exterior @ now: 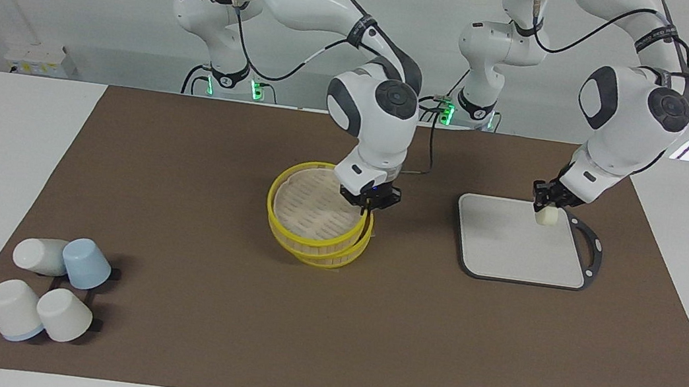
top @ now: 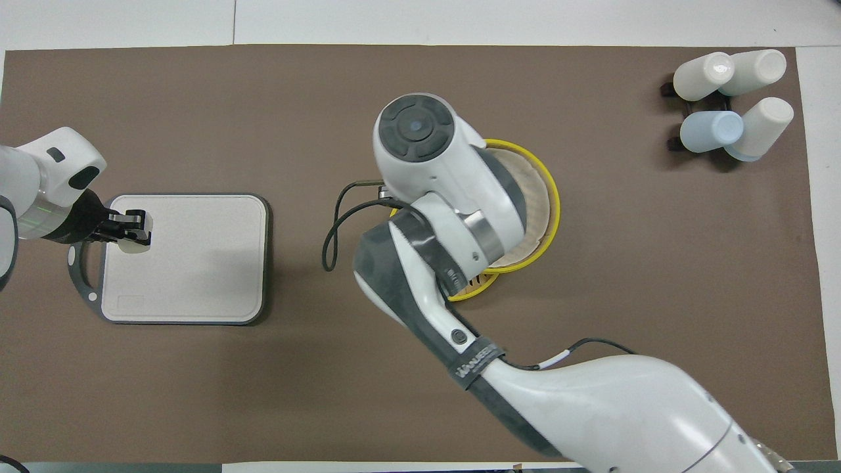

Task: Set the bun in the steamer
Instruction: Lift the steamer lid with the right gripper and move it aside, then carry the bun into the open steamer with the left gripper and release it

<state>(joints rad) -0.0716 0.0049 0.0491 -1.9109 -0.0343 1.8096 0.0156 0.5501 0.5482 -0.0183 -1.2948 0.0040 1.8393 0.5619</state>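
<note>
Facing view first: the brown mat [exterior: 327, 324] fills most of the frame. The steamer [exterior: 315, 216] sits near the middle, and its top tier is lifted and tilted off the bottom one, shifted toward the left of the frame. The right gripper [exterior: 372, 202] has its jaws pinched tight on the yellow rim of that top tier, at the edge closest to the frame's centre-right. Right of centre is the grey board [exterior: 509, 255] with its black handle, lying flat on the mat. The four cups [exterior: 48, 294] are bunched in the lower left corner, lying tipped on a small black rack. Smallest thing is the bun [exterior: 546, 216]: it's up in the air over the upper right corner of the board, clamped in the closed jaws of the left gripper [exterior: 545, 206]. In the overhead view the same bun [top: 133, 244] shows at the frame's left, over the board's handle end, and the right arm covers a lot of the steamer.
</note>
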